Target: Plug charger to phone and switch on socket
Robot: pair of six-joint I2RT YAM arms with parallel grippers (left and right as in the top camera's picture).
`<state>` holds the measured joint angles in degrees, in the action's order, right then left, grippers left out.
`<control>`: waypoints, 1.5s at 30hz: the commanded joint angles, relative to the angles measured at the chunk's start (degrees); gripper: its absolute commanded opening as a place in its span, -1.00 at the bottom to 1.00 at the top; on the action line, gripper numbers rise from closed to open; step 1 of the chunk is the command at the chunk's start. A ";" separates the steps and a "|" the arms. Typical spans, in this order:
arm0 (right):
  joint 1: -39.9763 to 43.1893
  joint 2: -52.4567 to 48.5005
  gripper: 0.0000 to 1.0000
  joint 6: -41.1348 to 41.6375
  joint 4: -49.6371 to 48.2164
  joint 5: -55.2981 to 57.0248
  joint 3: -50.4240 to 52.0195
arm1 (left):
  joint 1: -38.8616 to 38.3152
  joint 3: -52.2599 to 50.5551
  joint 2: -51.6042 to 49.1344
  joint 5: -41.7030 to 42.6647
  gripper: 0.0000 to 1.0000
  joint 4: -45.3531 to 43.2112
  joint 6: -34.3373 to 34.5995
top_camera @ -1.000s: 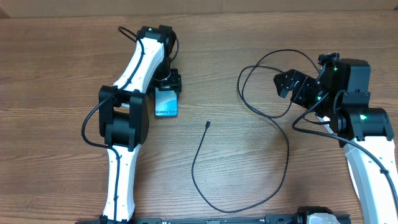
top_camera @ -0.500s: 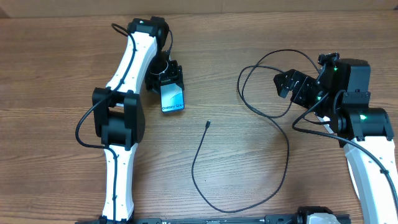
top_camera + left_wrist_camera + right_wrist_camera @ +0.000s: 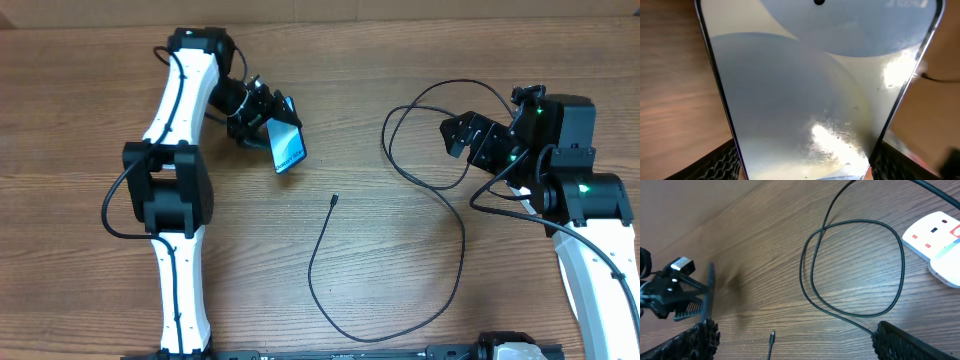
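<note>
Brown wood-grain table [image 3: 400, 60] fills the overhead view from edge to edge. Left of centre in the upper part of that frame, the phone [image 3: 287, 147] is tilted, its pale blue-white screen facing the camera and its lower end pointing toward the middle of the table. The left gripper [image 3: 268, 118] grips it by the upper end. In the left wrist view the screen [image 3: 810, 100] takes up nearly the whole frame, with the textured fingers [image 3: 720, 162] pressed against its two sides at the bottom corners.

Lower right of the phone and apart from it, the charger's small plug [image 3: 333, 201] lies on the wood. From there the charger [image 3: 463, 250] curves down to the bottom centre, sweeps up the right side and crosses itself in a loop near the upper right.

The socket [image 3: 935, 235] shows in the right wrist view, at the right edge, white with slot holes and a touch of red.

The right gripper [image 3: 455, 138] hovers beside the loop, its jaws spread wide and holding nothing.
</note>
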<state>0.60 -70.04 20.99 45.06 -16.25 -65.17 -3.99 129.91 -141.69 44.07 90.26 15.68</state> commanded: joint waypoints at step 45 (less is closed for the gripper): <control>-21.99 -2.97 1.00 -10.56 -10.21 10.49 -1.79 | 2.21 1.84 -0.15 46.51 0.47 -0.33 -1.95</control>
<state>-19.18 -73.25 10.94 35.00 -13.02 -65.21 -2.46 129.91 -141.69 86.65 90.02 13.50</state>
